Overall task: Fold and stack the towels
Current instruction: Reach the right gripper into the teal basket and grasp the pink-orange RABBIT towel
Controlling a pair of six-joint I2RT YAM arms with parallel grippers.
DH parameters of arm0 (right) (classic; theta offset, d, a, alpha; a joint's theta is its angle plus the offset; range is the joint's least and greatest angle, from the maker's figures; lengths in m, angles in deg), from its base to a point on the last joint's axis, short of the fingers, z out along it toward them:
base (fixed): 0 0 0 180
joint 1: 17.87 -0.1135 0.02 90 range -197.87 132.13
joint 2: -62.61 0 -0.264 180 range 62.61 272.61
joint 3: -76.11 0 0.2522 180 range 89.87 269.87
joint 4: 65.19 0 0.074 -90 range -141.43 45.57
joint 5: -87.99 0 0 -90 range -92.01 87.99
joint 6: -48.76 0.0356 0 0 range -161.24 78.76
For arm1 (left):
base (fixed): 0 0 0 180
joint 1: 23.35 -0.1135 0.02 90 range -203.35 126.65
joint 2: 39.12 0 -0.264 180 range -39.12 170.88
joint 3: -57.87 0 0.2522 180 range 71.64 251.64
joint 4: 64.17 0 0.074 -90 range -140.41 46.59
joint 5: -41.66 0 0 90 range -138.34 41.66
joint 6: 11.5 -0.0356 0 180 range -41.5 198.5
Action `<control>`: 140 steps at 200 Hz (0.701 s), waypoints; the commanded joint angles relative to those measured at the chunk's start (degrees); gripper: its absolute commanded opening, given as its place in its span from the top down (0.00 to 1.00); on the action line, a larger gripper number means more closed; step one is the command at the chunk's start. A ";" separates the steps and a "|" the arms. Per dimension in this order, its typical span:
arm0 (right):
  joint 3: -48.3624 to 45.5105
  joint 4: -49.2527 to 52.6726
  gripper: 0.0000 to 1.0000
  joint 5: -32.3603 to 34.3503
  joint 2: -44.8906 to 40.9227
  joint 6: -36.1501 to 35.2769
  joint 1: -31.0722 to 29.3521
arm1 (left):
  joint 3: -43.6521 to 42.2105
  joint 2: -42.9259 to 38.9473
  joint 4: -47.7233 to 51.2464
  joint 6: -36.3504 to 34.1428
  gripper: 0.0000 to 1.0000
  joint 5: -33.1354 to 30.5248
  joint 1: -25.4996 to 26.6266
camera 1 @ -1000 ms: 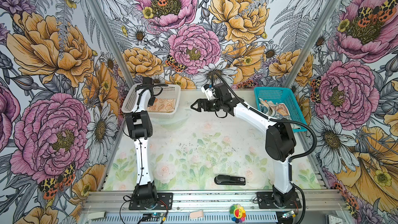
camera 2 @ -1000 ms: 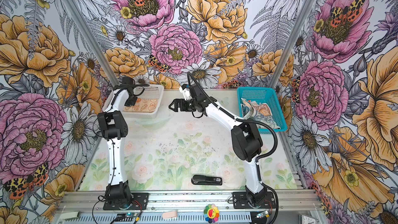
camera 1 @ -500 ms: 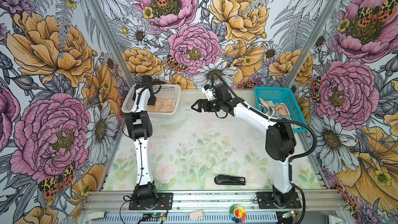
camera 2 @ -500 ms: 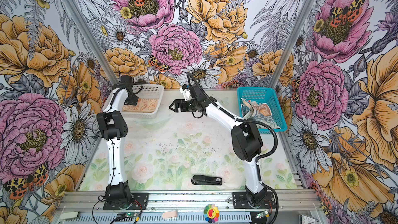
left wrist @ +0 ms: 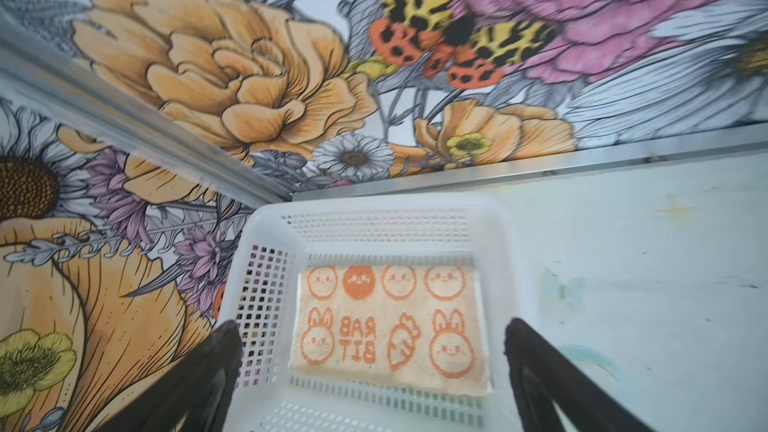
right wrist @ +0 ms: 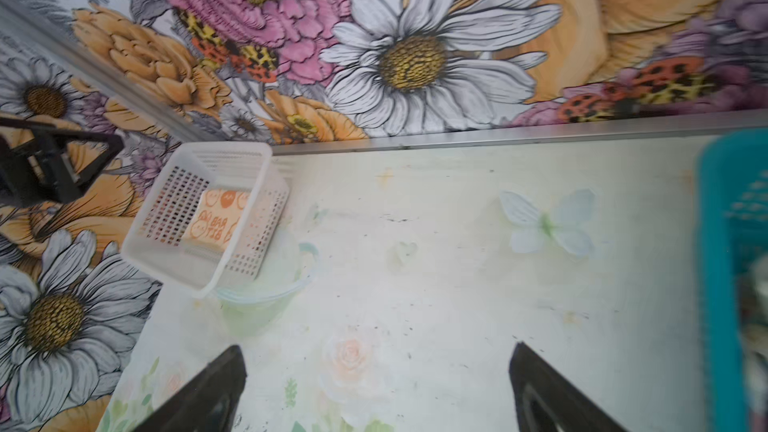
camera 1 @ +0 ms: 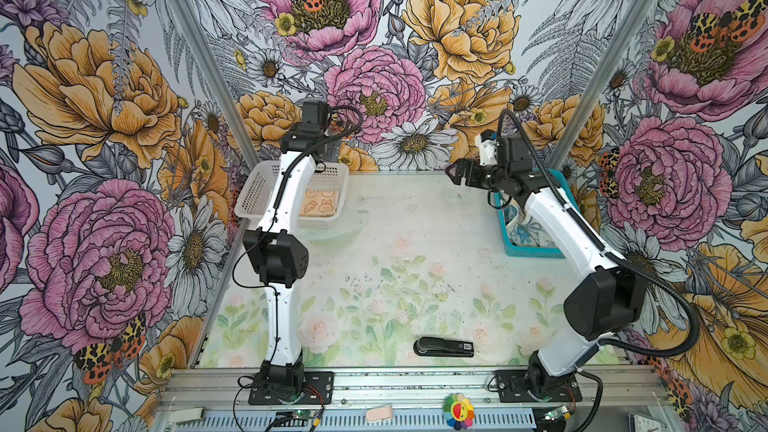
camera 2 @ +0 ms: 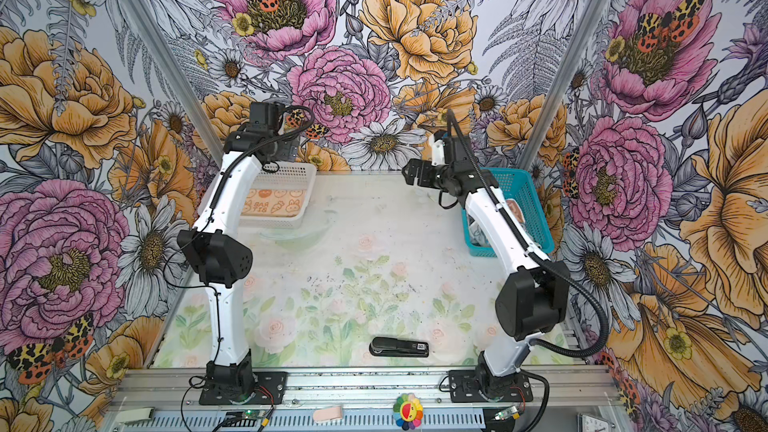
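Note:
A folded cream towel [left wrist: 390, 326] with orange bunny faces and "RABBIT" lies flat in the white basket [left wrist: 511, 276] at the back left, seen in both top views [camera 1: 320, 207] [camera 2: 274, 203]. My left gripper [left wrist: 372, 326] hangs open above that basket, holding nothing; in both top views it sits high over the basket's far rim [camera 1: 332, 147] [camera 2: 286, 147]. My right gripper [right wrist: 378, 349] is open and empty above the bare table, just left of the teal basket [camera 1: 523, 249]. Crumpled towels [camera 1: 521, 234] lie in the teal basket, mostly hidden by the right arm.
A bowl-like shape is printed on the table covering by the white basket's front edge. A black stapler [camera 1: 444, 347] lies near the table's front. The teal basket [right wrist: 723, 243] stands close beside the right gripper. Flowered walls close in the back and both sides.
The left gripper opened, left the folded towel in the white basket and rose above it. The right gripper swung to the right, toward the teal basket.

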 commanded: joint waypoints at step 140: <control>-8.44 5.52 0.11 18.88 10.45 -0.38 21.66 | -4.88 6.43 -14.11 -4.18 0.01 -4.89 36.63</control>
